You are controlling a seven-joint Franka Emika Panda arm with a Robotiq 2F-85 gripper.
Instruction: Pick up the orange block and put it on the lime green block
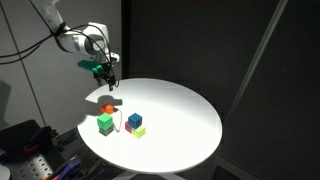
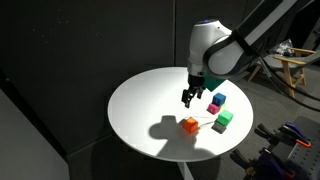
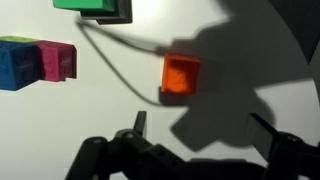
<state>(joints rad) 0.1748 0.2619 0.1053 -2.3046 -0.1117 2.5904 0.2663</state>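
Orange block (image 3: pixel 181 76) lies free; wrist view shows gripper (image 3: pixel 201 126) jaws spread.

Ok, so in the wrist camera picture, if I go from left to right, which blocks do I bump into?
Blue block → magenta block → orange block. The green block at the top edge sits partly above the magenta one, so I left it out of the order.

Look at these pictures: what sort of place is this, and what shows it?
Probably a robotics lab: a robot arm hangs over a round white table, a dark backdrop shuts the scene in, and small coloured cubes serve as test pieces.
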